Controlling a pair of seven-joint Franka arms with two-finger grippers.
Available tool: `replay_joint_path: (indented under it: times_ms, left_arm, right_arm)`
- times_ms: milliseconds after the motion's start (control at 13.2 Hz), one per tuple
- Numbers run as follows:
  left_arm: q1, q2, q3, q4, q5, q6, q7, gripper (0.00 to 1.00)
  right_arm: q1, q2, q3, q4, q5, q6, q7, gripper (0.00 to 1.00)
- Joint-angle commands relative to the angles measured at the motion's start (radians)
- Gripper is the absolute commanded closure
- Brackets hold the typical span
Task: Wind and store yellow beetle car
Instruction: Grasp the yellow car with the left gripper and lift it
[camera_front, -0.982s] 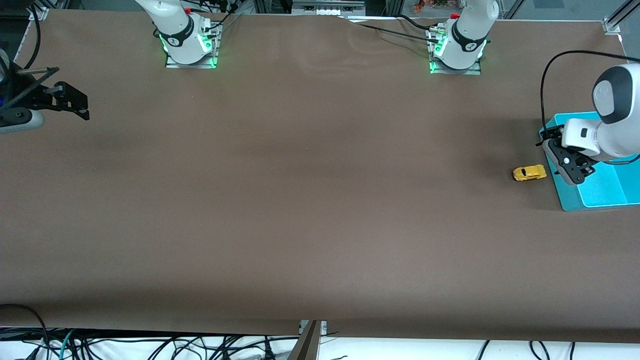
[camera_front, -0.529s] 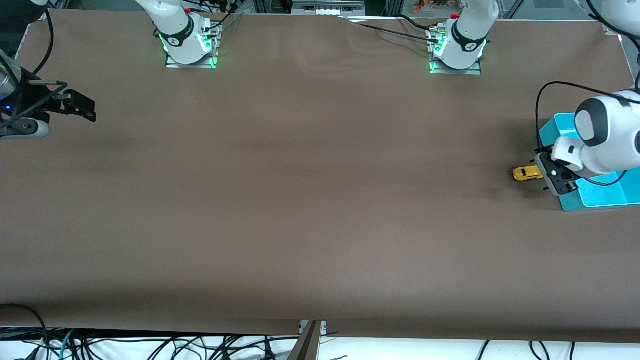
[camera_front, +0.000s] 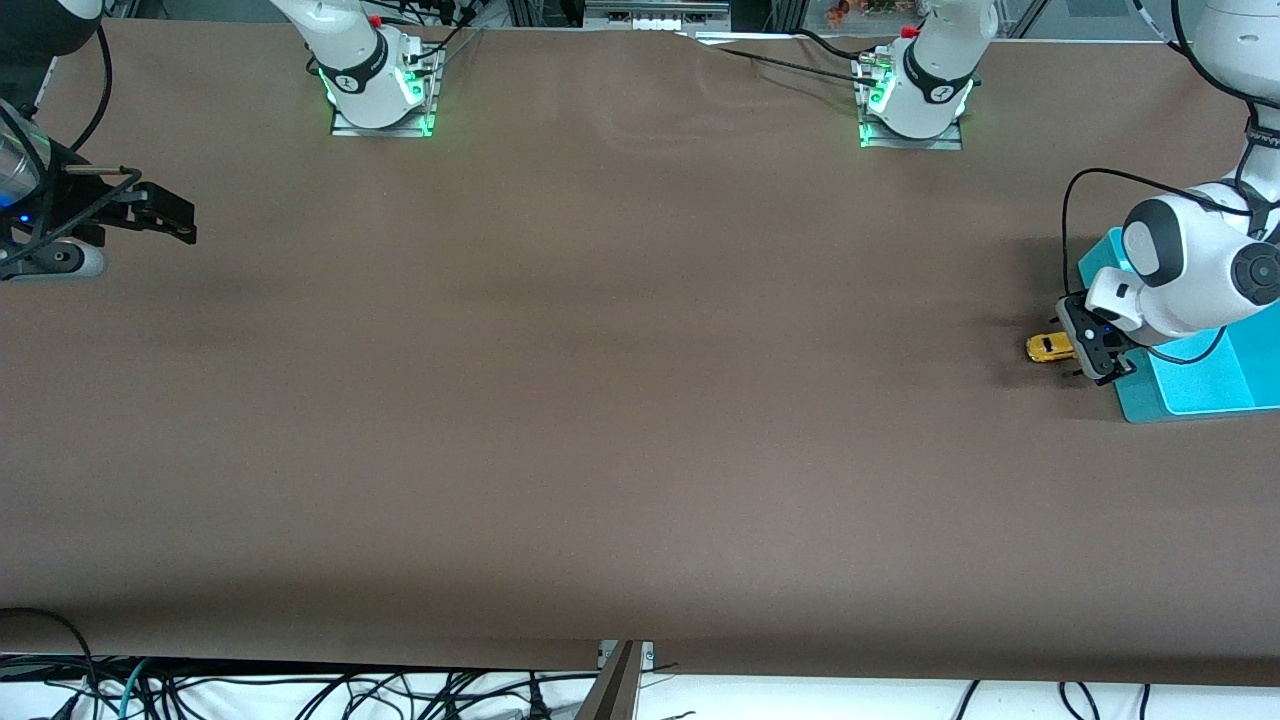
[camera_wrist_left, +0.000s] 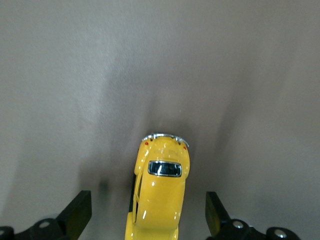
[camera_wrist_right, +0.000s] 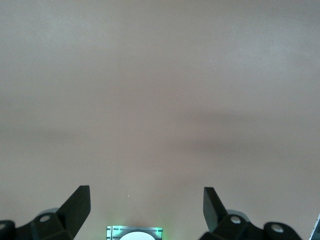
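The right gripper (camera_front: 175, 215) waits at the right arm's end of the table (camera_front: 600, 400), having drifted slightly toward the middle since a second ago; its fingers (camera_wrist_right: 75, 207) stand wide apart with nothing between them, and only bare brown cloth shows beneath.

At the left arm's end, the left gripper (camera_front: 1085, 355) has swung off the turquoise tray (camera_front: 1190, 395) and come down over the yellow beetle car (camera_front: 1048, 347), which has not moved (it sits on the cloth just beside the tray, toward the right arm's end). In the left wrist view the car (camera_wrist_left: 160, 192) lies between the spread fingers (camera_wrist_left: 77, 212), clear of both, so nothing is gripped.

The table is covered in a plain brown cloth, faintly creased near the bases. Both arm bases (camera_front: 380, 85) glow green along the table's upper edge. Dark cables (camera_front: 300, 690) trail on a white floor past the edge nearest the camera.
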Motion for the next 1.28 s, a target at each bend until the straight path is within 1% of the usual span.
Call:
replay_joint_path:
  times_ms: [0,76,151,227,302,378,453,529,604,756,907,1058,1133,1209]
  left_arm:
    - [0.015,0.005,-0.012,-0.013,0.025,0.022,0.039,0.17]
    - [0.015,0.005,-0.01,-0.013,0.025,0.028,0.047,0.35]
    - [0.015,0.005,-0.012,-0.015,0.025,0.028,0.048,0.55]
    - [0.015,0.005,-0.012,-0.016,0.025,0.026,0.05,0.7]
    - [0.017,0.003,-0.012,-0.016,0.025,0.023,0.051,0.77]
    - [0.015,-0.003,-0.012,-0.015,0.025,0.014,0.053,0.81]
    - [0.015,-0.021,-0.016,-0.012,0.024,-0.004,0.07,0.82]
    - [0.011,-0.058,-0.022,-0.004,0.024,-0.061,0.076,0.85]
    - [0.006,-0.099,-0.041,0.01,0.015,-0.139,0.07,0.85]
    - [0.004,-0.154,-0.09,0.063,0.011,-0.29,0.044,0.85]
    - [0.004,-0.178,-0.102,0.14,0.011,-0.456,0.031,0.85]
    - [0.014,-0.182,-0.095,0.198,0.025,-0.582,0.048,0.84]
    - [0.027,-0.191,-0.087,0.201,0.03,-0.602,0.076,0.84]
    - [0.073,-0.201,-0.085,0.2,0.069,-0.603,0.125,0.84]
  right_arm:
    - [0.004,-0.006,-0.04,-0.01,0.03,-0.006,0.006,0.0]
    - [0.006,-0.007,-0.053,-0.017,0.042,-0.004,-0.002,0.0]
    - [0.009,-0.007,-0.056,-0.019,0.042,-0.004,-0.012,0.0]
    - [0.009,-0.006,-0.066,-0.021,0.042,-0.003,-0.014,0.0]
    - [0.01,-0.007,-0.071,-0.022,0.042,-0.001,-0.017,0.0]
    - [0.01,-0.006,-0.076,-0.022,0.042,0.0,-0.035,0.0]
    - [0.012,-0.006,-0.091,-0.022,0.042,0.0,-0.048,0.0]
    - [0.014,-0.006,-0.096,-0.022,0.042,0.0,-0.052,0.0]
    - [0.014,-0.006,-0.1,-0.022,0.045,0.0,-0.052,0.0]
    - [0.015,-0.004,-0.128,-0.022,0.079,0.0,-0.051,0.0]
    - [0.021,-0.001,-0.129,-0.021,0.081,-0.006,-0.037,0.0]
    - [0.029,-0.001,-0.131,-0.021,0.081,-0.009,-0.034,0.0]
    - [0.029,-0.001,-0.129,-0.019,0.081,-0.01,-0.034,0.0]
    - [0.029,-0.001,-0.129,-0.018,0.081,-0.01,-0.034,0.0]
